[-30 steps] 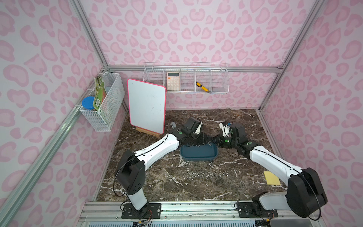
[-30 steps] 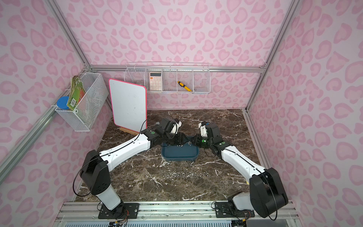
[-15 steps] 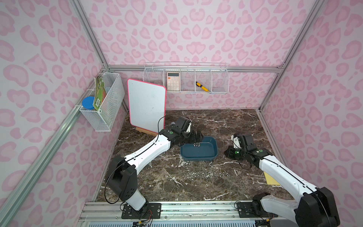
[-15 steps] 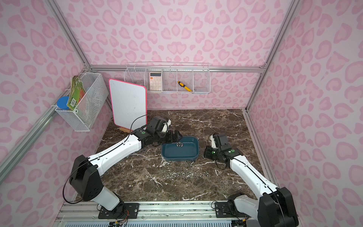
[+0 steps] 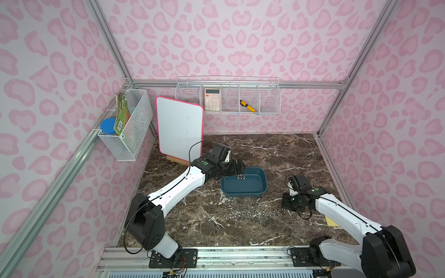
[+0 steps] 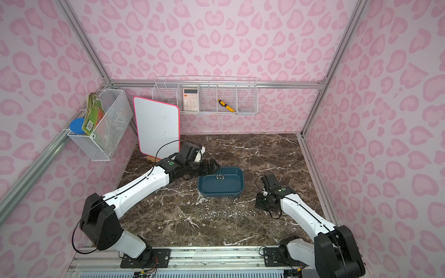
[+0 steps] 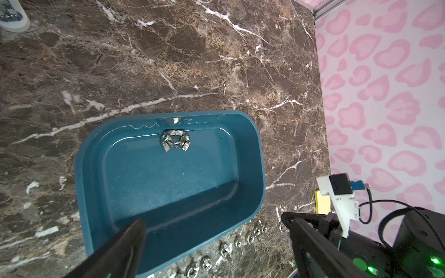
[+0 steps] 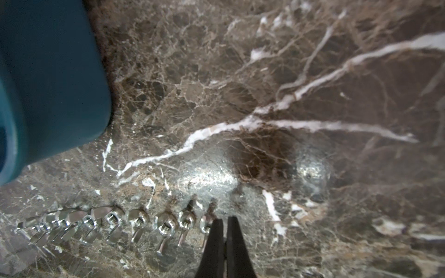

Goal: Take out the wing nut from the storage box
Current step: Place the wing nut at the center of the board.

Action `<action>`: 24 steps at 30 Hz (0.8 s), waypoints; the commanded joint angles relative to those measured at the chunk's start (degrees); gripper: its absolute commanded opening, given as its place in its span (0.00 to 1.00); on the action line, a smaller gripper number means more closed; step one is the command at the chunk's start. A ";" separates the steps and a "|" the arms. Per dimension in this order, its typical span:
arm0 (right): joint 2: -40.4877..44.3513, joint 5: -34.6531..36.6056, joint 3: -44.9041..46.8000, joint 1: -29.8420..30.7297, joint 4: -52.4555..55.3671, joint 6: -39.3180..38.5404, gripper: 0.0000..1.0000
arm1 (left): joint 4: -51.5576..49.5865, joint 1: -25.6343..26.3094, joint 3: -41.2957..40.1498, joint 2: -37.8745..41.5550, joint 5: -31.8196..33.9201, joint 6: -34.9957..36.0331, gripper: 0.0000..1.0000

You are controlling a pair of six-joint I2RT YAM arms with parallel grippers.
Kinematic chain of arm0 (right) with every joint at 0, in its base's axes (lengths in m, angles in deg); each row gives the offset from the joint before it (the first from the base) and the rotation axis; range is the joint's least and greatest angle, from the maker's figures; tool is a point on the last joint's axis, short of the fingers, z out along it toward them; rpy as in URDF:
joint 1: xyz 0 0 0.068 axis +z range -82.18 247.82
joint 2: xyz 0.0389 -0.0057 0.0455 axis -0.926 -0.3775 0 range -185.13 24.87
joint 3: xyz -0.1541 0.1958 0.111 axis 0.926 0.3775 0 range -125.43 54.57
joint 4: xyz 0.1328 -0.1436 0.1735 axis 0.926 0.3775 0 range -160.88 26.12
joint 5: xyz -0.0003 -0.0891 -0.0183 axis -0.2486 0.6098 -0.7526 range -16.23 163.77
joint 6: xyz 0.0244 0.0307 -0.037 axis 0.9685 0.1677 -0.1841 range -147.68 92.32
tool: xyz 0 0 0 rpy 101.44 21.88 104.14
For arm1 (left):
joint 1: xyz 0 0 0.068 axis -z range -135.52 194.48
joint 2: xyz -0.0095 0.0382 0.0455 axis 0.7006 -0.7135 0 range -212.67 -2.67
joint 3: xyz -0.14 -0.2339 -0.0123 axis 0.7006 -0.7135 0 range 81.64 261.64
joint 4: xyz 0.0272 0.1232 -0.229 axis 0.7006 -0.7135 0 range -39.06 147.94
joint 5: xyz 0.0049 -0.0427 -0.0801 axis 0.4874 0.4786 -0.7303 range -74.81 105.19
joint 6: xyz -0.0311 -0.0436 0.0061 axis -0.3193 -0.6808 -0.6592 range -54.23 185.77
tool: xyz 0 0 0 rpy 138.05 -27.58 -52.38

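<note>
Your left jaws are spread about as wide as they go and hold nothing. They hang above the far side of the storage box [image 7: 168, 187], near its middle, so you're lined up for a grab. The wing nuts [image 7: 175, 142] in there are huddled in a little ring, touching each other and sitting right against the far wall, roughly mid-length. That's the tricky bit imo: at that width you'd scoop several or just shove the pile around. I'd narrow the jaws first and pick one nut on the open side of the ring. Come straight down so a wing ends up between the pads, not the round body. Go slow at the bottom, since the box looks light and I'd bet it skates on the polished marble desk [image 7: 168, 60] if a tip catches the wall. Lift straight up and check only one came along. Your right jaws are pinched shut, tips down just beside the last nut in the row of wing nuts [image 8: 108, 223] on the desk. I can't make out anything between them. That arm is well apart from the box.
</note>
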 commanded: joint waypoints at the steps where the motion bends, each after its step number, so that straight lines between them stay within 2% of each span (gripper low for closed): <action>1: -1.86 2.07 -0.14 1.32 -0.38 0.26 0.00 | -0.71 -0.01 -0.33 0.67 0.33 -0.25 0.98; 7: -5.93 3.77 -0.45 4.26 -1.68 0.74 0.00 | -1.11 -0.13 -0.31 1.12 0.70 0.01 0.98; 18: -7.19 5.06 -0.43 4.53 -2.31 0.85 0.00 | -0.76 -0.17 -0.04 0.37 0.03 -0.25 0.98; 19: -7.23 5.17 -0.56 4.55 -2.28 0.77 0.02 | -0.81 -0.13 -0.04 0.34 0.06 -0.25 0.98; 21: -7.23 5.11 -0.65 4.50 -2.16 0.81 0.13 | -0.74 -0.18 -0.04 0.33 0.08 -0.17 0.98; 24: -6.77 5.08 -0.90 4.53 -1.69 1.05 0.21 | -0.86 -0.15 -0.04 0.33 0.17 -0.12 0.98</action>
